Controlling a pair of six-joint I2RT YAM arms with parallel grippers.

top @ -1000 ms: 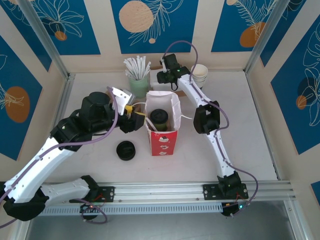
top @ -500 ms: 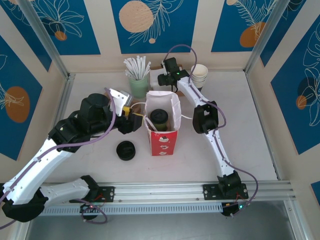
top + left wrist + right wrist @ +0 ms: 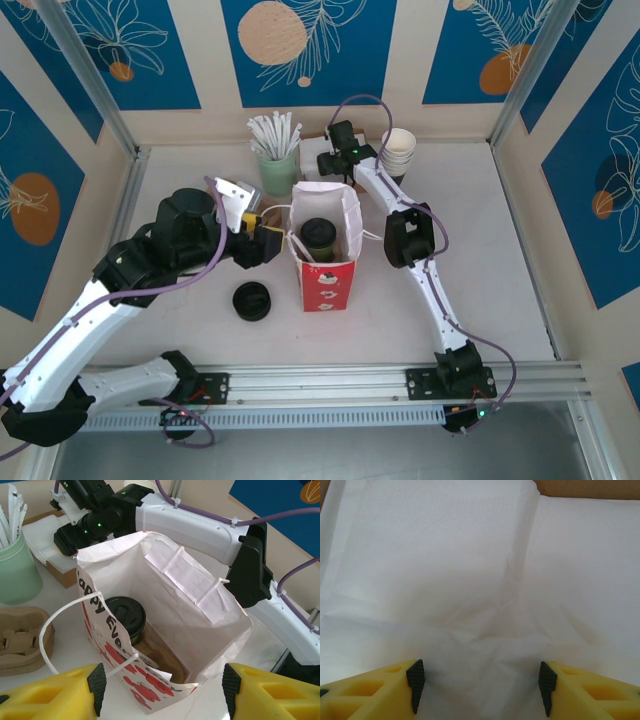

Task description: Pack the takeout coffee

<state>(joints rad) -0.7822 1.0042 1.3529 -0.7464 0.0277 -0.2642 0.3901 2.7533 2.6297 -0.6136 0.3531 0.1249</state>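
Takeout coffee (image 3: 125,616) stands in the paper bag (image 3: 192,625) ahead of the left gripper (image 3: 163,684), spread wide, empty.

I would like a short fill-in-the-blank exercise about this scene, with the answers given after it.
The coffee cup stands ____ the paper bag.
Its lid is ____ in colour.
The jaws of the left tool stand ____, close to the bag.
Answers: inside; black; open.
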